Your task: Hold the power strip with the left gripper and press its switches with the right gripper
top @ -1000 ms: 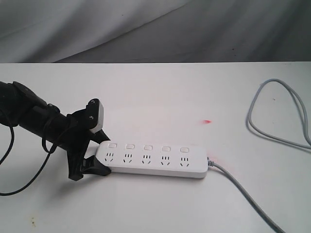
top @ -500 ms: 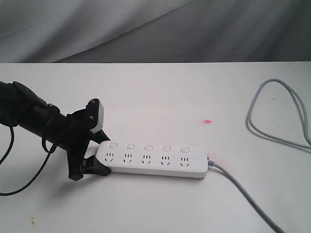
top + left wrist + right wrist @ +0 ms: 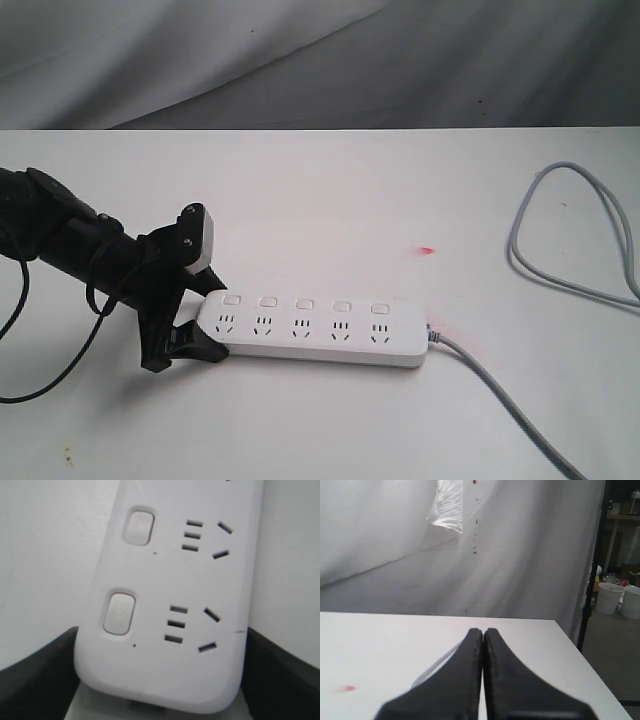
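Left gripper (image 3: 203, 320) is clamping the cordless end of the power strip (image 3: 320, 340) — fingers (image 3: 35, 675) pressing its two long sides. Strip is lying flat on the white table (image 3: 330, 200), switches (image 3: 304, 302) facing up, grey cord (image 3: 500, 400) trailing off. Right gripper (image 3: 483, 642) is hovering above the table — jaws pressed together, empty.

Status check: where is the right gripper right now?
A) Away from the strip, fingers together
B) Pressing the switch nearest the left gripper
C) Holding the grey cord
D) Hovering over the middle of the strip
A: the right wrist view shows the right gripper with its fingers together over bare table, and in the exterior view only the left gripper is at the strip.
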You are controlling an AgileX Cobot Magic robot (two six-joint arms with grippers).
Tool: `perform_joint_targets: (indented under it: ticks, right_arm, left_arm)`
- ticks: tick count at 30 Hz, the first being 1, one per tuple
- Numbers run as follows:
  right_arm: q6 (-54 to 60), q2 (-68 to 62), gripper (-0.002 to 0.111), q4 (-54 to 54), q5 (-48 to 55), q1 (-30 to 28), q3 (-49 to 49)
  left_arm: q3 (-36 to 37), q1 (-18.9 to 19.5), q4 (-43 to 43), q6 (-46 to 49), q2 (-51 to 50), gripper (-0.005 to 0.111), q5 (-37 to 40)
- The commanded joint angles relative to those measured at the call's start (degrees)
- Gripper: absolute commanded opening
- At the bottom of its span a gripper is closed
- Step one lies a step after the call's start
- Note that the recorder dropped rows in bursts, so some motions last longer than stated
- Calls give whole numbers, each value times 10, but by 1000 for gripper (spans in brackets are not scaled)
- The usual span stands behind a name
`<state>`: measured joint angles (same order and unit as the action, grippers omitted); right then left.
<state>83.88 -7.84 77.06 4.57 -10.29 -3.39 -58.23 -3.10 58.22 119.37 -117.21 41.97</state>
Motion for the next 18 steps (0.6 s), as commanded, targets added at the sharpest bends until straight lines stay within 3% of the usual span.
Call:
perform_joint_targets:
  ticks: [1,5,9,18]
  right_arm:
    - [-368,0,0,-330,12,-5,2]
    - [-599,0,0,-542,12,-5,3]
    - [-752,0,0,-623,5,-5,18]
    - [-754,0,0,-645,19,-5,34]
  left_arm:
    - [0,-2,-3,-3,-3,51,0]
    - [0,-2,-3,-3,-3,51,0]
    - [0,-2,-3,-5,-3,51,0]
    - [0,-2,-3,-5,-3,51,0]
